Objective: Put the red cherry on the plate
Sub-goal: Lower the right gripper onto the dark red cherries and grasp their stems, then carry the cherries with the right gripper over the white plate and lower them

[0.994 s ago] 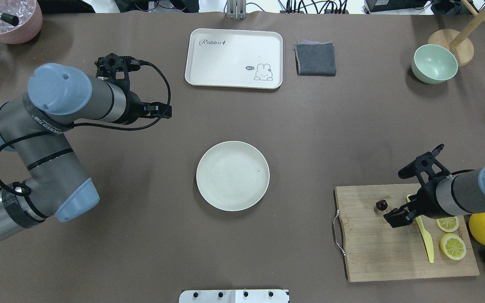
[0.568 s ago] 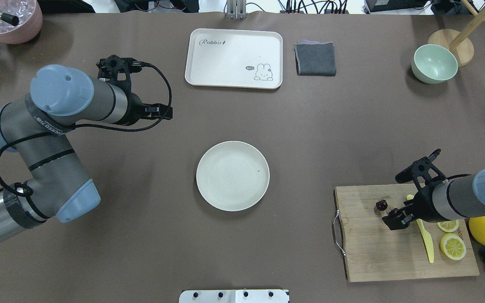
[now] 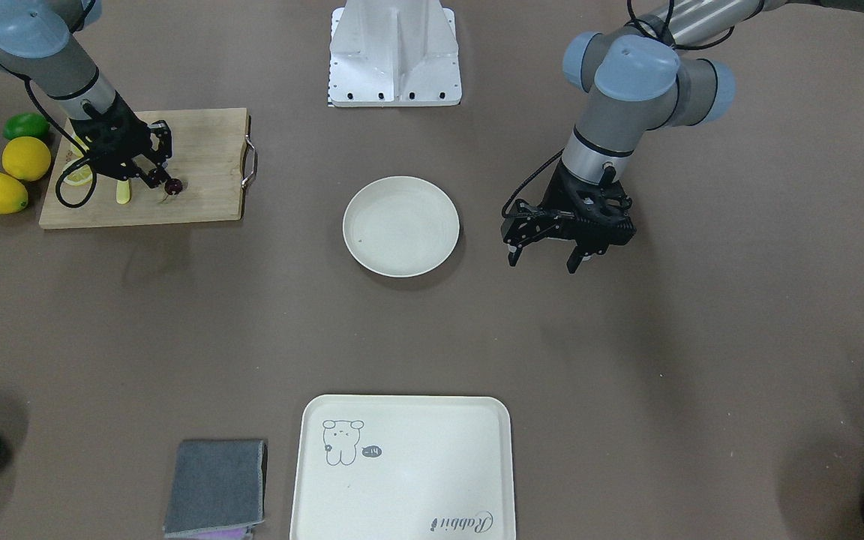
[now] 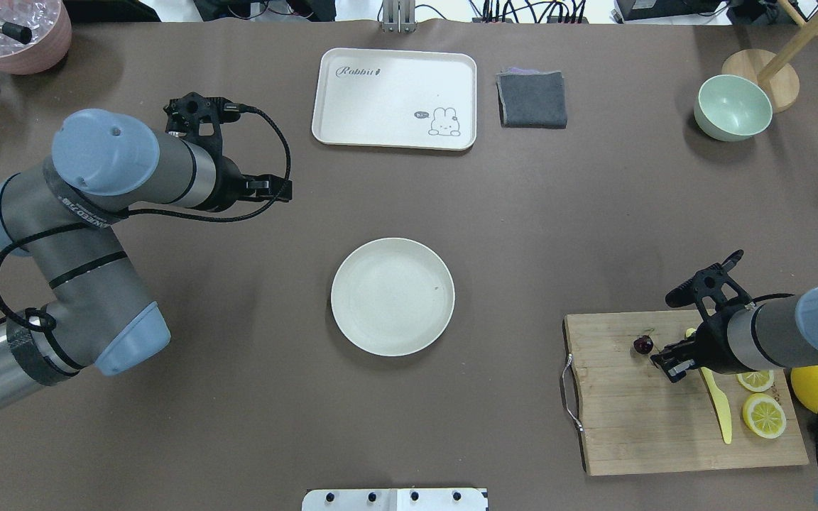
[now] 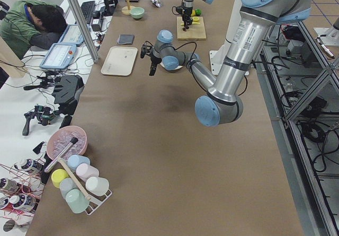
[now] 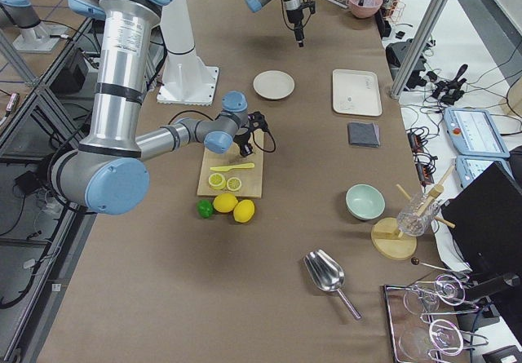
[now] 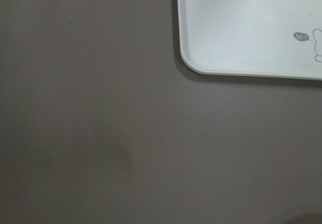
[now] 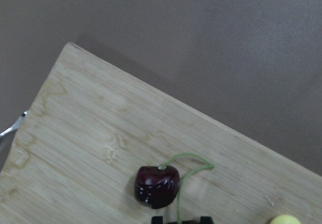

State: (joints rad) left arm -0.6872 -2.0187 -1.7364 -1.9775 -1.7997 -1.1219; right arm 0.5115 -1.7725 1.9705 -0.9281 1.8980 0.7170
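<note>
A dark maroon red cherry with a thin pale green stem lies near the far edge of a wooden cutting board. My right gripper sits low just beside it. In the right wrist view its fingertips show close together at the bottom edge, on either side of the stem. The round off-white plate has nothing on it at the table's centre. Well left of the plate, my left gripper hovers open and holds nothing.
Lemon slices and a yellow plastic knife also lie on the board, with a whole lemon just off its right end. A rabbit tray, a grey cloth and a pale green bowl stand at the far side.
My right gripper has come down and shifted a little toward the cherry, and its fingers have drawn together at the stem. The left arm has barely moved.
</note>
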